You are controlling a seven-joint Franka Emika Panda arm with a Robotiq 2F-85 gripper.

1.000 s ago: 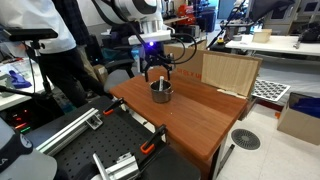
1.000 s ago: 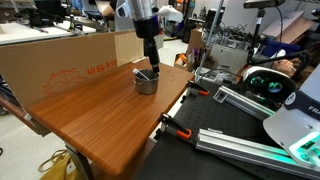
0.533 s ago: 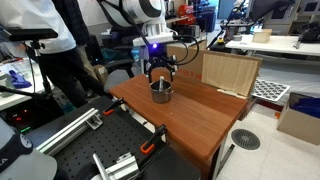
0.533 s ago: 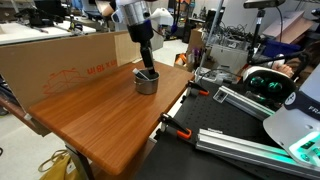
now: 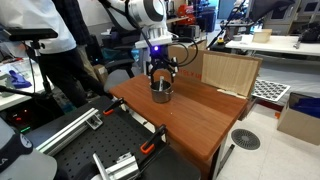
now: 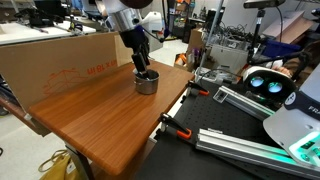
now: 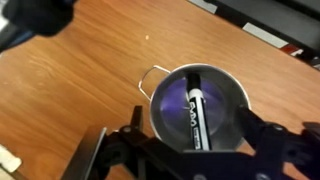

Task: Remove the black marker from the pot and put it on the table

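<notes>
The small shiny metal pot stands on the reddish-brown wooden table. The black marker lies inside it, pointing away from me, its near end hidden by the gripper body. My gripper is open, its two fingers spread to either side of the pot, with the marker between them and untouched. In both exterior views the gripper is down at the pot, near the table's back edge. The marker shows in those views.
An upright tan cardboard sheet stands along one edge of the table. Metal rails and clamps lie beside the table. A person stands near the table's far corner. Most of the tabletop is bare wood.
My gripper has lowered onto the pot, and the arm has tilted. The pot and the marker have not moved.
</notes>
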